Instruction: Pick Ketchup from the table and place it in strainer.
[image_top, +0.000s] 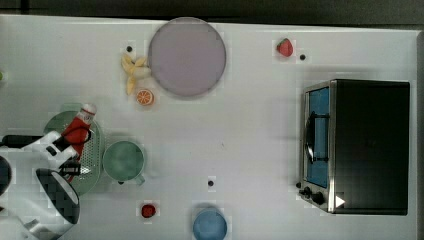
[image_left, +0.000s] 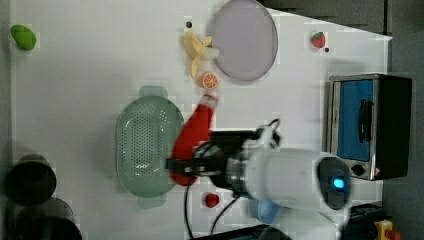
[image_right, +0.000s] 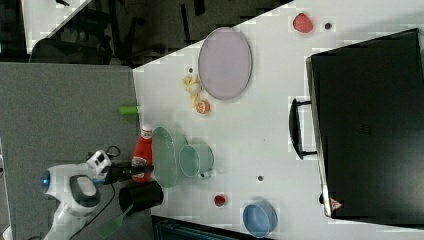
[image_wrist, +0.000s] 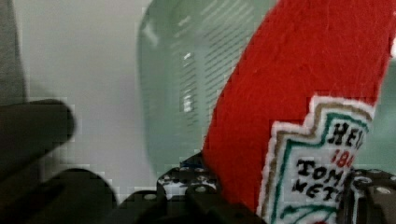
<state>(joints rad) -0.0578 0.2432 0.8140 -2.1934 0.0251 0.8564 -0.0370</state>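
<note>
The top view looks straight down on the whole bench (image_top: 250, 150). The left view and right view look from high up at opposite sides, both sharing the toaster oven (image_left: 370, 125) and the strainer (image_right: 164, 156). The wrist view sits very close to the ketchup (image_wrist: 303, 93), with the strainer behind it.

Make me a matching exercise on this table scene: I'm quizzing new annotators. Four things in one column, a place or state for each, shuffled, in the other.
Things:
1. ketchup
2. strawberry
3. cup
4. orange slice

Places or states:
A. beside the strainer
B. held in the gripper
C. next to the banana
D. alone near a table corner

Pairs: 1-B, 2-D, 3-A, 4-C
</note>
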